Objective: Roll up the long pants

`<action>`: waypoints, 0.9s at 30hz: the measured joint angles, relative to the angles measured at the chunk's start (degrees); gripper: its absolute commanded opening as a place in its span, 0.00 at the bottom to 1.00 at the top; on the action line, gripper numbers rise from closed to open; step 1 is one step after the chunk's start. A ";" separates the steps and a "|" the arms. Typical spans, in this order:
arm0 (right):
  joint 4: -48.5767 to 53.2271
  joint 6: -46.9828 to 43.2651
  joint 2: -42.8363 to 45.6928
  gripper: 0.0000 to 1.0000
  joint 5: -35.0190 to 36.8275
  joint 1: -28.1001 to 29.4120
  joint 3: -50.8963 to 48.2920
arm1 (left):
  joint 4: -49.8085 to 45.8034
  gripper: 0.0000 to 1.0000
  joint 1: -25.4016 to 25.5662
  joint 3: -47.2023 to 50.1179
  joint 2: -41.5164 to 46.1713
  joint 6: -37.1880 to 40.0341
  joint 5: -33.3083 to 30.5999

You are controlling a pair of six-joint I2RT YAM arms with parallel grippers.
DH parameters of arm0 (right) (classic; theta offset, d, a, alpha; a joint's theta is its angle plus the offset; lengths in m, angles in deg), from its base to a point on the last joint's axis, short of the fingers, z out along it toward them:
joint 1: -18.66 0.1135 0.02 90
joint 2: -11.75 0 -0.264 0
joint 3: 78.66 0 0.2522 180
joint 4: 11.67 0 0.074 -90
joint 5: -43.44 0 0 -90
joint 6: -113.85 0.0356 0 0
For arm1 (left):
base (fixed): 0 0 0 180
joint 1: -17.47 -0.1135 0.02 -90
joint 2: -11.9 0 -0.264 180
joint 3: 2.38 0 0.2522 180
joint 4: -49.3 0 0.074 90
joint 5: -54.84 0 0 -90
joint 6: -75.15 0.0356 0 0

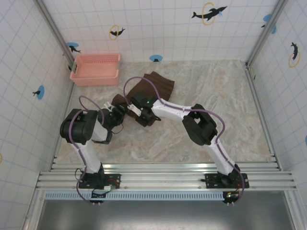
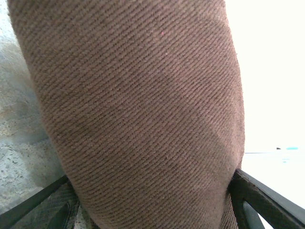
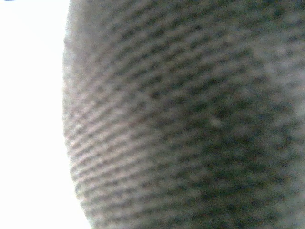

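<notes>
The long pants (image 1: 156, 86) are dark brown and lie partly bunched in the middle of the table, one flat part stretching toward the back. My left gripper (image 1: 123, 111) reaches in from the left and my right gripper (image 1: 140, 116) from the right; they meet at the near end of the fabric. In the left wrist view a thick roll of the ribbed brown pants (image 2: 143, 109) sits between my black fingers (image 2: 267, 200), touching both of them. In the right wrist view the blurred pants (image 3: 190, 119) lie right against the camera and hide the fingers.
A pink plastic basket (image 1: 95, 69) stands at the back left near the wall. The marbled table (image 1: 216, 96) is bounded by tiled walls on three sides and a metal rail (image 1: 168, 172) along the near edge.
</notes>
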 measured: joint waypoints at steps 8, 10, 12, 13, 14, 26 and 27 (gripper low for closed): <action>-0.48 -0.42 -0.22 0.00 -0.68 0.00 0.42 | 1.55 0.78 -0.09 -5.14 -4.87 -0.44 1.88; -0.85 -0.55 -0.26 0.00 -0.94 -0.02 0.42 | 2.69 0.77 -0.37 -5.77 -6.01 -0.42 2.51; -1.03 -0.68 -0.31 0.00 -1.14 -0.02 0.39 | 3.39 0.74 -0.68 -5.79 -6.47 -0.44 3.17; -1.07 -0.74 -0.31 0.00 -1.16 -0.02 0.42 | 3.89 0.66 -0.87 -5.79 -6.86 -0.44 3.54; -1.07 -0.81 -0.33 0.00 -1.25 -0.02 0.42 | 4.20 0.50 -1.07 -5.79 -7.28 -0.31 3.82; -1.70 -1.22 -0.50 0.02 -1.92 -0.04 0.61 | 4.61 0.00 -3.34 -6.23 -10.32 0.96 11.34; -2.03 -1.20 -0.33 0.18 -1.90 -0.02 0.31 | 3.61 0.00 -3.34 -6.05 -9.75 1.68 11.30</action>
